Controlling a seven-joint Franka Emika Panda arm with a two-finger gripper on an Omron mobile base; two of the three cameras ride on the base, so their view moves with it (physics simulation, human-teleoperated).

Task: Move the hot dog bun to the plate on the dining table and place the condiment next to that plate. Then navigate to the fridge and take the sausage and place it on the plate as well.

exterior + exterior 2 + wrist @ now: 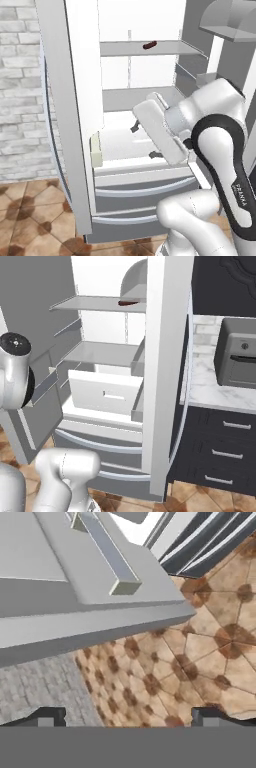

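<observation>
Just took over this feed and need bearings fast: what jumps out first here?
The fridge stands wide open straight ahead, white shelves bare except for the small dark sausage on the upper shelf. The white arm is folded in front of the lower shelves, its gripper open and holding nothing.

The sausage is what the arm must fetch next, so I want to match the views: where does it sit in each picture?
Left base view: sausage upper middle, on the fridge's top shelf.
Right base view: dark sliver on that shelf, upper middle.
Hand view: not in it.
Shared landmark: the top shelf.
</observation>
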